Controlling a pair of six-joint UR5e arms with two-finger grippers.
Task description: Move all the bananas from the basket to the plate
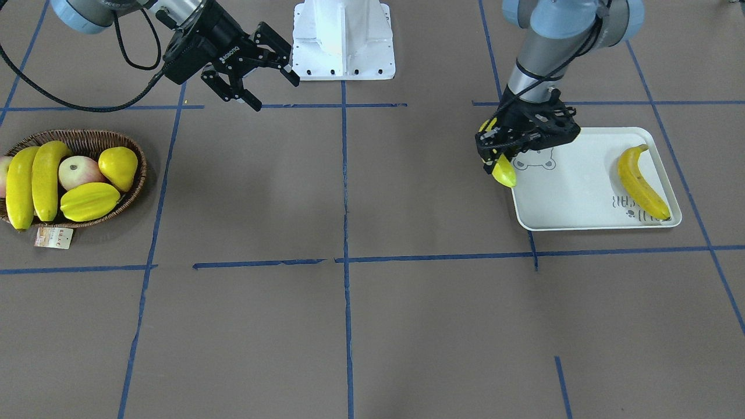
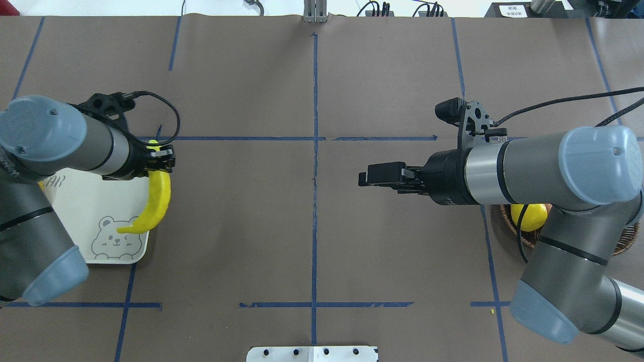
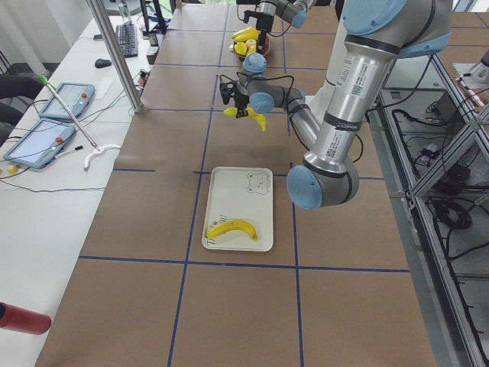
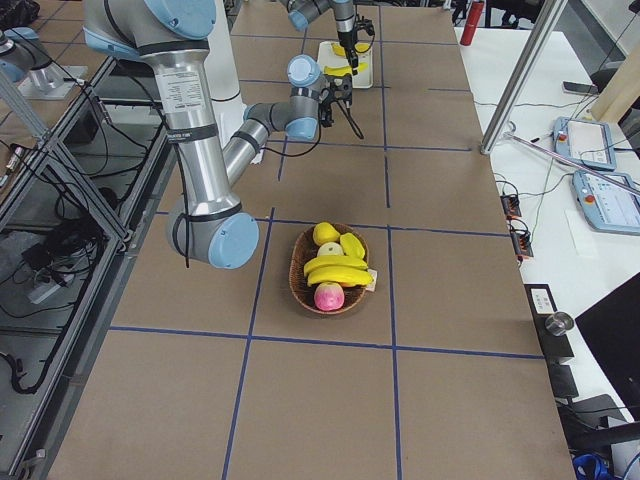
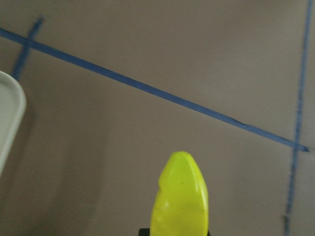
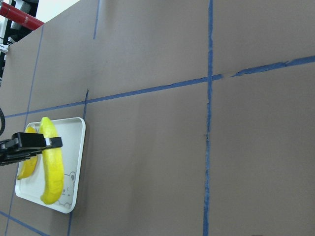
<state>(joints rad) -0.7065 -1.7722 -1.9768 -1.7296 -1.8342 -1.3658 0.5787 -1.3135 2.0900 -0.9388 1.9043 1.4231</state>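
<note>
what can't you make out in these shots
Overhead: the right arm covers most of the basket.
Overhead: the left arm hides nearly all of the lying banana on the plate.
Left wrist: the bottom edge cuts off all but the held banana's tip.
Front-facing: the tag's print is too small to read.

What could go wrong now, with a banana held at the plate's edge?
1. The left gripper holds the banana high, near the plate's edge; released here, it may roll onto the table.
2. In the basket, two bananas lie side by side; the open right gripper might catch both.
</note>
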